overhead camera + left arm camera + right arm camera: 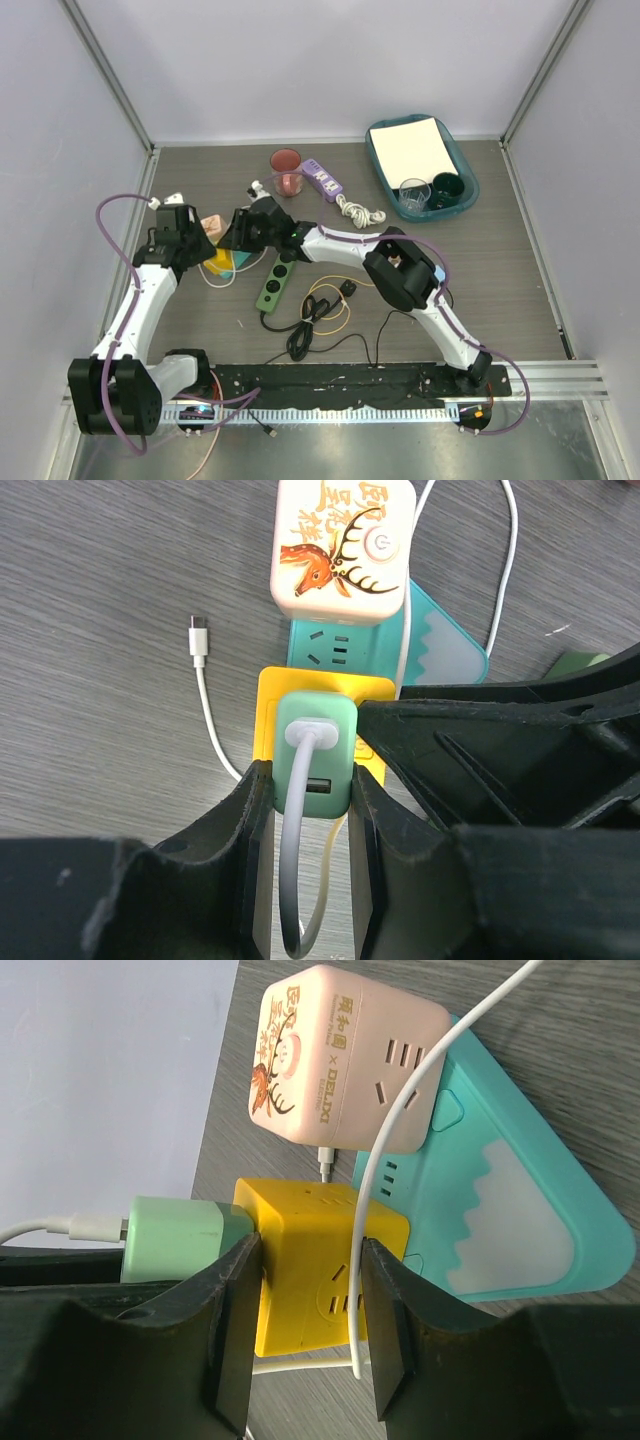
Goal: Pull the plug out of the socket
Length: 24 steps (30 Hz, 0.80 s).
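Jaws: left jaws pinch mint plug (335,755), right jaws pinch yellow cube (310,1250).

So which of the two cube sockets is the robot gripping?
The yellow cube, clamped between the fingers of the right gripper, with a mint-green charger plugged into it. The pink deer-printed cube sits free beside it.

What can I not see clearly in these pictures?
- Left wrist view: the pins of the plug are hidden inside the yellow cube.
- Top view: the plug is hidden under the left gripper.
- Right wrist view: the plug's cable is cut off by the left edge.
- Top view: the outlets of the green strip are too small to check.
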Tool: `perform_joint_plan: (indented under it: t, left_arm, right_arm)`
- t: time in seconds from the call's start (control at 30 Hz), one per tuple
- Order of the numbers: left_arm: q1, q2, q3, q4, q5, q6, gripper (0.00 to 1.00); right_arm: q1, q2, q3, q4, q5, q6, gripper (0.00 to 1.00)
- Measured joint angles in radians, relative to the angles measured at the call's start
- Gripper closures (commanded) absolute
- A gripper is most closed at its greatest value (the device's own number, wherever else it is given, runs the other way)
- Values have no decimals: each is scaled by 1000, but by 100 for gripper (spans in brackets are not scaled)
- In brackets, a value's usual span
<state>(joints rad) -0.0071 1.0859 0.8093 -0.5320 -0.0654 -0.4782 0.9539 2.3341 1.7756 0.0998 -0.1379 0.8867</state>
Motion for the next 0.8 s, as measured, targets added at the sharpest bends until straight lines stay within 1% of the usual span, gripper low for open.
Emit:
perform_joint_plan:
  t: [0.27,0.37,0.53,0.7,0.8]
  left_arm:
    - [0,0,14,-24,-24,18,100]
    - [0,-6,51,-34,-27,33,100]
    - [1,-41,99,37,-28,42,100]
    - [1,-54,99,41,-75,42,100]
    - [1,-54,99,41,-103,41,100]
  right_arm:
    - [7,13,14,7,3,-3,55]
    - [7,16,18,9,10,-3,55]
    - [6,21,28,-2,10,-5,55]
    - [6,21,29,-3,10,-6,55]
    - [6,21,31,-4,9,-6,52]
